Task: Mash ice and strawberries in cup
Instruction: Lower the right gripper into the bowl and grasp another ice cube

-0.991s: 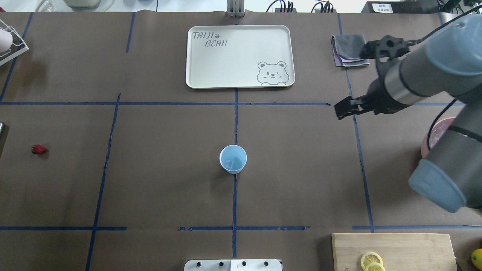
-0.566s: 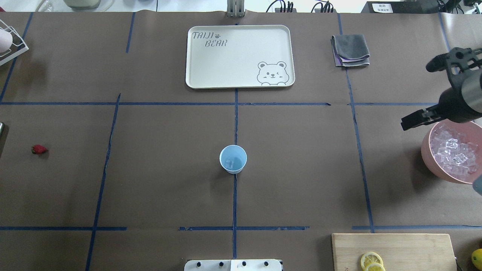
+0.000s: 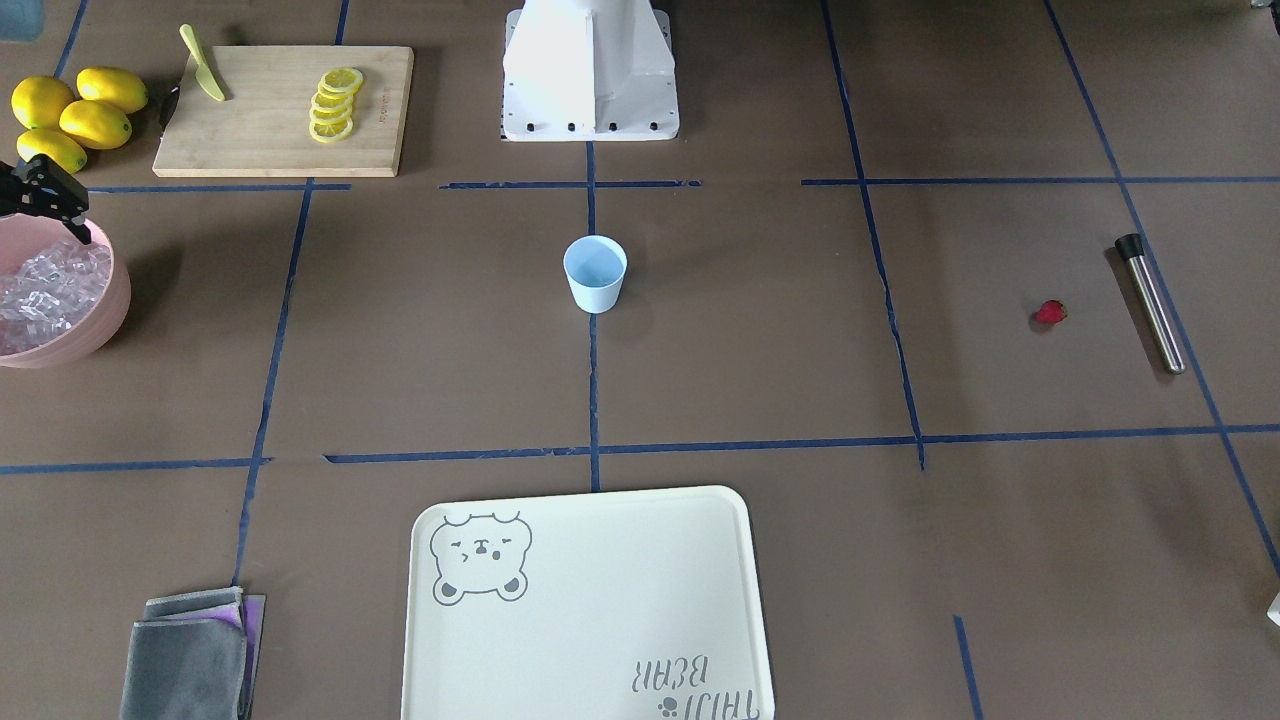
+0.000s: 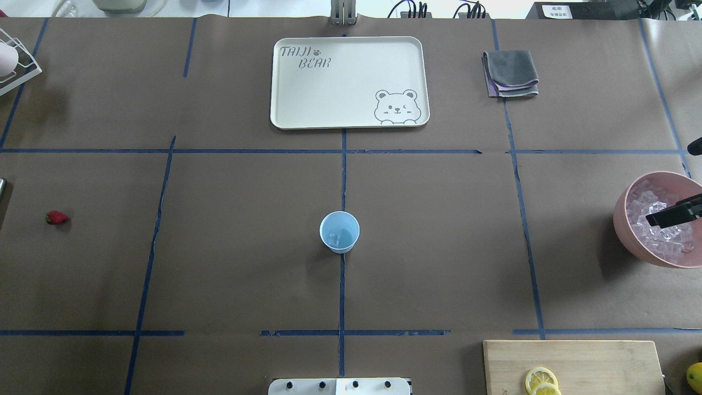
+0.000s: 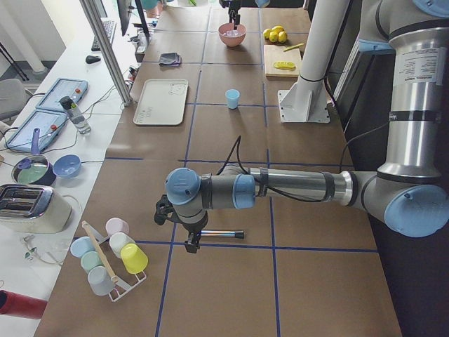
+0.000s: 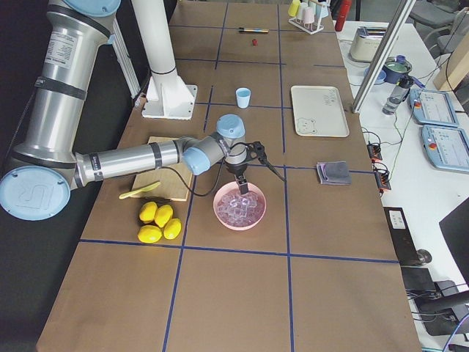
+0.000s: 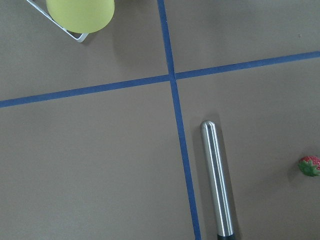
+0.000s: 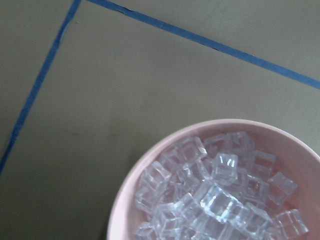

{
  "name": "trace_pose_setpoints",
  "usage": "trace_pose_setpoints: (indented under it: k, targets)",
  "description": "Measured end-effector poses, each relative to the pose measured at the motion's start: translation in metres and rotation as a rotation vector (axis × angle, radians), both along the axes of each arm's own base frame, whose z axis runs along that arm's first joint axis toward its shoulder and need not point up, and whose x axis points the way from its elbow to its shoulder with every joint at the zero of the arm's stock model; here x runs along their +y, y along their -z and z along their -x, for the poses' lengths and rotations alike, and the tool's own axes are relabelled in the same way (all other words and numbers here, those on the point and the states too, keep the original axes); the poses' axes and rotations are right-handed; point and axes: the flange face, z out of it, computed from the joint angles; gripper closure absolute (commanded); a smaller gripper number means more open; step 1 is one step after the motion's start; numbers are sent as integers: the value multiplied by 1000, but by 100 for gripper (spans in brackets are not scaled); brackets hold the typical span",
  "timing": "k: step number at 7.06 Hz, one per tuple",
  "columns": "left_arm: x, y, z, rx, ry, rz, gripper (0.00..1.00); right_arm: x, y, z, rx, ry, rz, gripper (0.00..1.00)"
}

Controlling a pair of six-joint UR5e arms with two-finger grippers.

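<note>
Overhead exterior: the cup [image 4: 339, 232] stands mid-table on a tape line with an ice cube [image 4: 335, 237] inside. Level with it, the strawberry [image 4: 57, 218] lies far left. Far right, the right hand [image 4: 672, 214] hangs over a pink bowl [image 4: 622, 237] of ice [image 4: 639, 208] — spread or pressed together, I cannot tell. The left hand [image 5: 191, 242] hovers over a steel rod [image 5: 223, 234] — grip equally unclear.

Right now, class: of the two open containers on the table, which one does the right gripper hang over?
The pink bowl heaped with ice, under the right gripper. The light-blue cup stands alone mid-table, no gripper near it.
</note>
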Motion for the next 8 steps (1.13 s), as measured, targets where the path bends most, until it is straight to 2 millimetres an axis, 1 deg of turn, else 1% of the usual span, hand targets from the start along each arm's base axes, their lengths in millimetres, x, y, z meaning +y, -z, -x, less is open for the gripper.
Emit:
trace_pose_setpoints:
  k: [1, 3, 4, 5, 6, 8]
  targets:
    - [0, 0, 0, 0, 0, 0, 0, 0, -13, -3, 12, 6, 11, 16]
    - [0, 0, 0, 0, 0, 0, 0, 0, -34, -4, 45, 37, 37, 17]
    - [0, 0, 0, 0, 0, 0, 0, -1, -38, -4, 60, 65, 42, 18]
    - [0, 0, 0, 0, 0, 0, 0, -1, -39, -2, 70, 89, 47, 23]
    - [0, 0, 0, 0, -1, 0, 0, 0, -40, 1, 74, 105, 50, 25]
    - [0, -1, 0, 0, -2, -1, 0, 4, -44, 15, 81, 144, 54, 34]
